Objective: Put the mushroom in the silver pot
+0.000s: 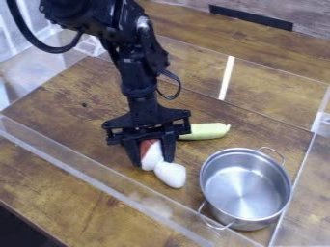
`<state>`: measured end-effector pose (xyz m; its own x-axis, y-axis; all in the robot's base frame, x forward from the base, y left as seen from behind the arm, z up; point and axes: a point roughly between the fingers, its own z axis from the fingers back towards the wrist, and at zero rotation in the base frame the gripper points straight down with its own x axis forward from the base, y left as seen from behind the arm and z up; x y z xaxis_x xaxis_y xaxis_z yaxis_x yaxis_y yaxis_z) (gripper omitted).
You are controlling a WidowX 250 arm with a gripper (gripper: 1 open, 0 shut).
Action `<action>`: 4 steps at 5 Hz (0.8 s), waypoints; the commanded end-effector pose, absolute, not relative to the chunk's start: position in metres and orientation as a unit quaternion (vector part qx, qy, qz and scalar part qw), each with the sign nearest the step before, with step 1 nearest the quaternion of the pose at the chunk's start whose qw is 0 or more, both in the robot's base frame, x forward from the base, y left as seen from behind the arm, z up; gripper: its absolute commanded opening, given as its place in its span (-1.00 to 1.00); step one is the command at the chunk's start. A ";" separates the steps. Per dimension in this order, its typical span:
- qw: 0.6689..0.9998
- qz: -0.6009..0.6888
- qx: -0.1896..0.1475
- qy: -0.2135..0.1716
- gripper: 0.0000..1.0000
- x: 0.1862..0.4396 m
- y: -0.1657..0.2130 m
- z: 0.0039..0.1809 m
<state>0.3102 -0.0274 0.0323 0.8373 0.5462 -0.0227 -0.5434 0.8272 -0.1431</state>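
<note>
The mushroom (165, 170) has a thick white stem and a reddish cap, and it hangs tilted just over the wooden table. My gripper (152, 150) is shut on the mushroom's cap end, with the white stem sticking out below and to the right. The silver pot (245, 186), round and shiny with two loop handles, stands empty on the table to the right of the mushroom. A small gap separates the stem tip from the pot's rim.
A spoon with a yellow-green handle (206, 129) lies behind the gripper. Clear acrylic walls (77, 164) enclose the wooden table (77, 106) on the front, left and right. The black arm (123, 48) rises to the upper left.
</note>
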 end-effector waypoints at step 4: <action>0.969 0.195 -0.131 -0.075 -1.00 0.314 -0.084 0.112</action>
